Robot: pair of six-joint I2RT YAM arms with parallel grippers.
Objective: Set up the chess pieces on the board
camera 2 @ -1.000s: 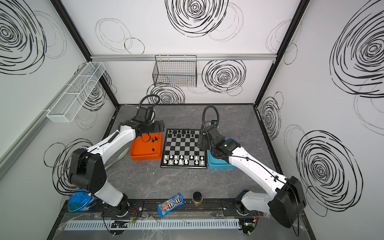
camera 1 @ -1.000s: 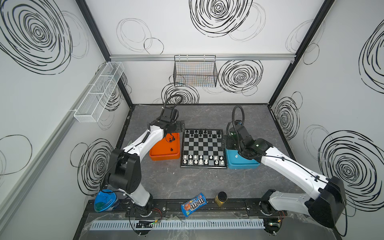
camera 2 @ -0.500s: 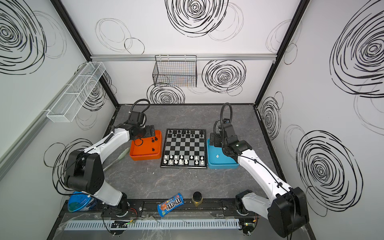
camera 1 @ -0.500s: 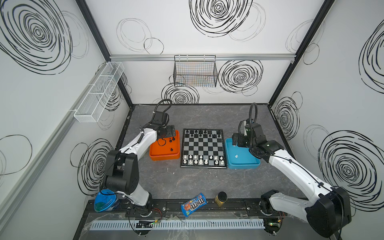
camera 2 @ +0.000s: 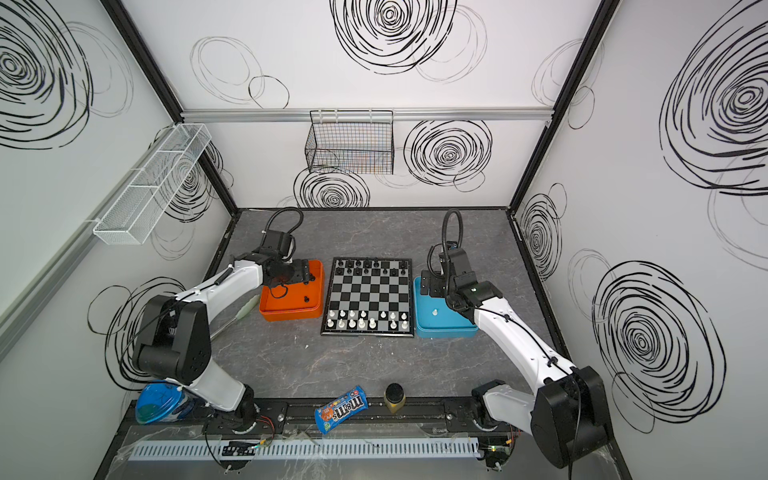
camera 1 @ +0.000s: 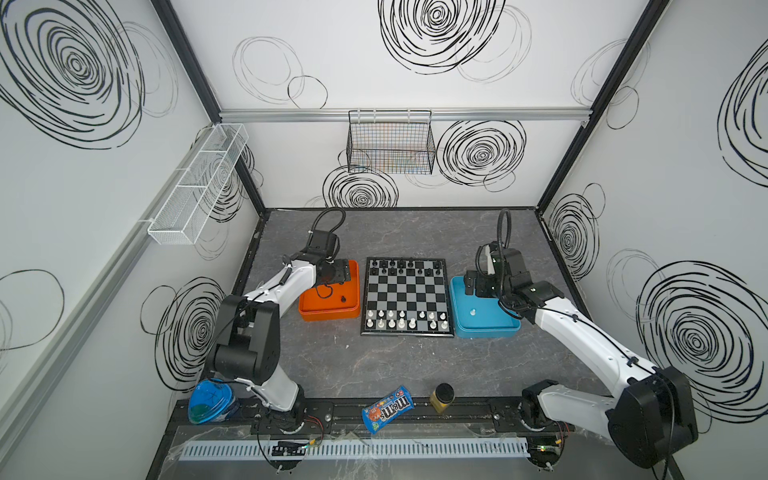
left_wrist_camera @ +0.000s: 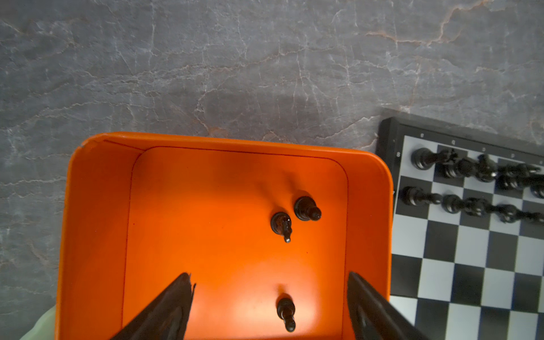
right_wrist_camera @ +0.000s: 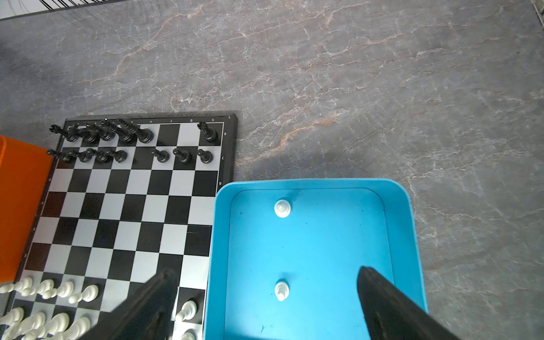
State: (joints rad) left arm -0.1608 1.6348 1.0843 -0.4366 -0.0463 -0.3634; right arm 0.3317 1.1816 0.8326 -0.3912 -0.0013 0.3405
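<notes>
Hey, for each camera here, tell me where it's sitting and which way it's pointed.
Top views: high above the arm bases, looking down on the board, orange tray, blue tray; left arm and right arm show whole.
Left wrist: over the orange tray, facing down; open left gripper shows.
Right wrist: over the blue tray, facing down; open right gripper shows.
Shared: both wrist views catch the board's end with black pieces.

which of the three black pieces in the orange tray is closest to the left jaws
The lone black plastic chess piece, in line between the open jaws; the other two stand together farther off.
</notes>
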